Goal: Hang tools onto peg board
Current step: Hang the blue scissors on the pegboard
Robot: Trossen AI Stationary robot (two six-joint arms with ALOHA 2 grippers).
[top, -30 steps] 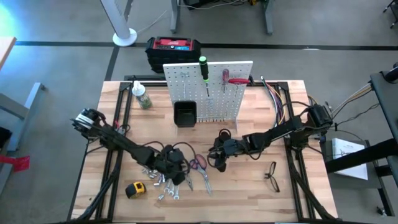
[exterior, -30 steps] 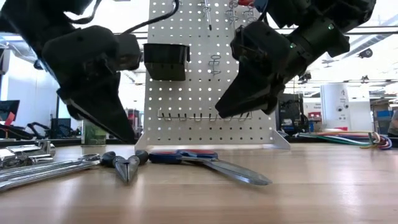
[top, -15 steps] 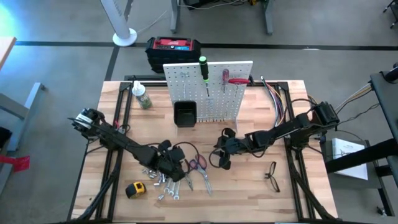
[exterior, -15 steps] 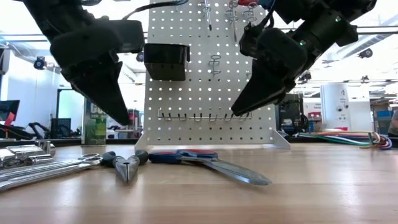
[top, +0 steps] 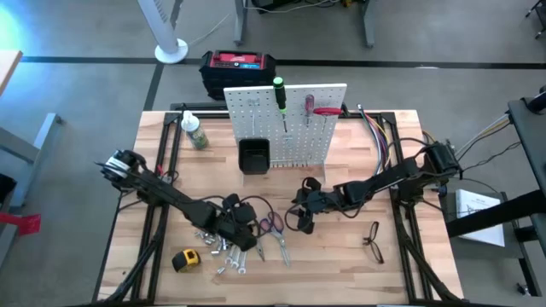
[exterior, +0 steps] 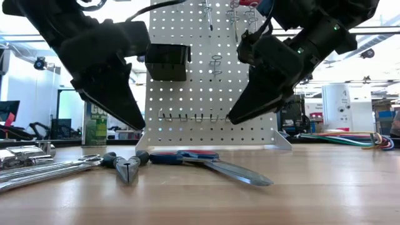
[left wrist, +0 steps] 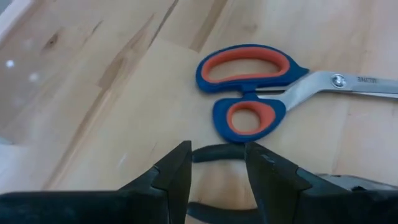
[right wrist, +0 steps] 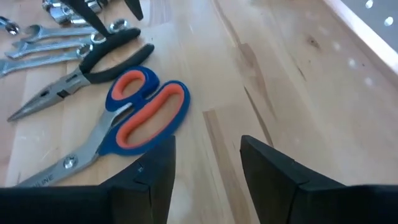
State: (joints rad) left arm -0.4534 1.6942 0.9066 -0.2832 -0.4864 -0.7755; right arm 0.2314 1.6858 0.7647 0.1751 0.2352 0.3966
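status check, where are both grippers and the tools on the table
Left gripper open above black-handled pliers. Right gripper open, empty, beside blue-and-orange scissors. White peg board unobstructed.

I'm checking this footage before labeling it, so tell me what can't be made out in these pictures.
- Wrenches, high view: partly hidden under the left gripper.
- Pliers, left wrist view: mostly cut off by the left gripper's fingers.
- Glasses: too small for detail.
- Peg board, low view: top cut off by the edge.

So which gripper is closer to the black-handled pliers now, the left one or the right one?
Left. The left gripper hangs directly over a handle of the black-handled pliers, its open fingers on either side of it. The right gripper hovers farther off, beyond the scissors, fingers open over bare table.
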